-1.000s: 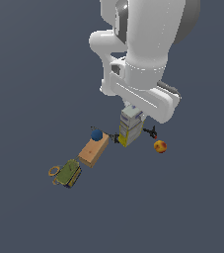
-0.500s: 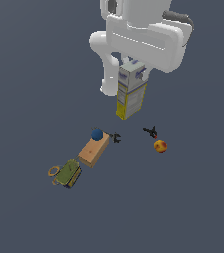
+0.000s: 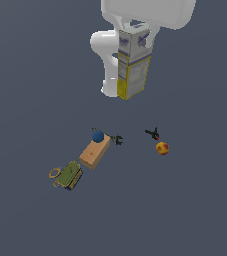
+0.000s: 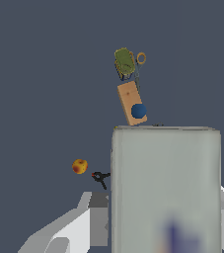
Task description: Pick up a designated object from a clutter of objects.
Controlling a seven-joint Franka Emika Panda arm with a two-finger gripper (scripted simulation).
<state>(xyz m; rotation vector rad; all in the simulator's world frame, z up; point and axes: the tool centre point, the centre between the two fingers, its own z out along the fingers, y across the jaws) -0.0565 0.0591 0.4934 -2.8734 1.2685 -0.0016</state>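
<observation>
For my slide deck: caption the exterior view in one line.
Tool holds tall white-and-yellow carton high above tan wooden block, blue ball and orange-red ball.

The exterior view looks from high, steeply down on the dark counter, from some distance. The wrist view looks straight down from very near the carton. Both views share the tan block and the blue ball.
</observation>
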